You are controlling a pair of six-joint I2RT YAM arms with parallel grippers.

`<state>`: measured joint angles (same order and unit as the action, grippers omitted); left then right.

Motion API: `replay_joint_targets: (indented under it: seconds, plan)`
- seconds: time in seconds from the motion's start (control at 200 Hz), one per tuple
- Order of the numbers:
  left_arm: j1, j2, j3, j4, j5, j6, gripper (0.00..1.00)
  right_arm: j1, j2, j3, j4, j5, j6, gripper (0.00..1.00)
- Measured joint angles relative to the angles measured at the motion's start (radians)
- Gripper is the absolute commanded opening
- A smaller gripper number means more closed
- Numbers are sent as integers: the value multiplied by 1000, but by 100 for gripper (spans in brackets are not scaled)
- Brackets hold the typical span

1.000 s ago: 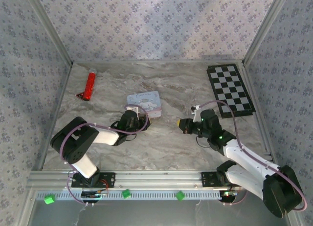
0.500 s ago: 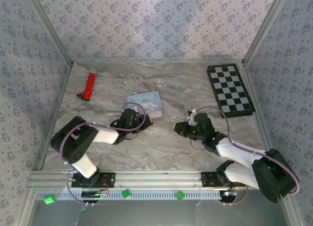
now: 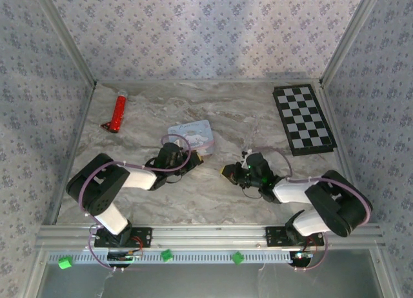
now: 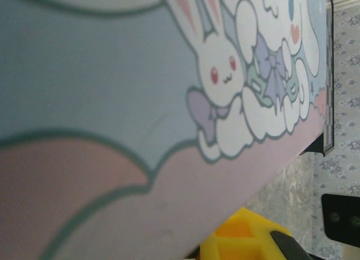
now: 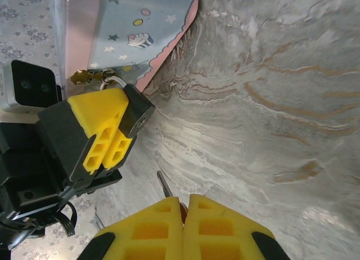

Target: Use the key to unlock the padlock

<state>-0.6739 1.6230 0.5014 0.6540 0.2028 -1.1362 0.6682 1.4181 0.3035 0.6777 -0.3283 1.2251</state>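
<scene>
1. Padlock [image 5: 138,112]: its small black body is clamped between the fingers of the left gripper [image 3: 192,158], just off the corner of the pastel cartoon tin [image 5: 135,23]. What looks like its keyhole end faces the other arm.
2. The right gripper [image 5: 183,204] is closed on the key [image 5: 165,185]. A thin blade tip pokes out past the fingers, a short gap from the lock.
3. Risk: so little blade shows that a slightly tilted approach would likely strike the lock face beside the keyhole and twist the key in the fingers.
4. Risk: a push could turn the lock in its narrow grip. The silvery shackle [image 5: 115,80] seems hooked at the tin's brass clasp [image 5: 84,76], so the tin might drag across the marble table [image 5: 270,102].
</scene>
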Motion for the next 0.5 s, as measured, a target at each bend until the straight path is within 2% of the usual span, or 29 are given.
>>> replay_joint_targets:
  seconds: [0.34,0.5]
  plan:
    - [1,0,0,13,9,-26,7,18,255,3,310,-8,164,0]
    - [4,0,0,16,15,-30,7,20,310,3,391,-9,203,0]
